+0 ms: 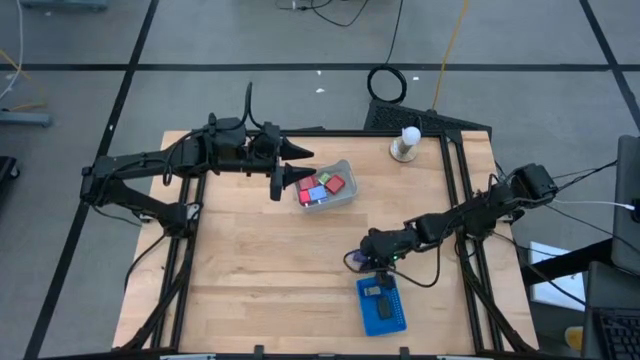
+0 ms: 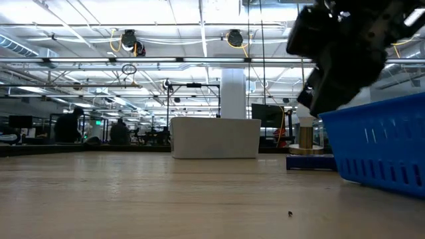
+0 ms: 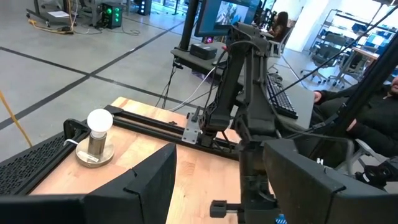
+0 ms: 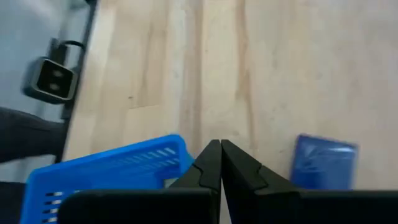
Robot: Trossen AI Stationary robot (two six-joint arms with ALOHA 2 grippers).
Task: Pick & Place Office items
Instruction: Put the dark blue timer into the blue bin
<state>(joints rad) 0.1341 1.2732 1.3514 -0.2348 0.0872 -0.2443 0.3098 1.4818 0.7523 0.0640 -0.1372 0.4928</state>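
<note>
Right gripper [image 1: 358, 262] hovering just beside the blue tray's [image 1: 394, 318] far end, fingers pressed together, nothing seen between them. Office items [image 1: 322, 187] lying in the pale bin [image 1: 345, 166], well apart. Left gripper [image 1: 296, 165] nearer, alongside the bin, fingers spread.

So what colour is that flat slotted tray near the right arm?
Bright blue: the flat slotted plastic tray shows best in the high view.

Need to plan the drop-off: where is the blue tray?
High view: the blue tray lies near the table's front edge, right of centre, just below the right gripper.
</note>
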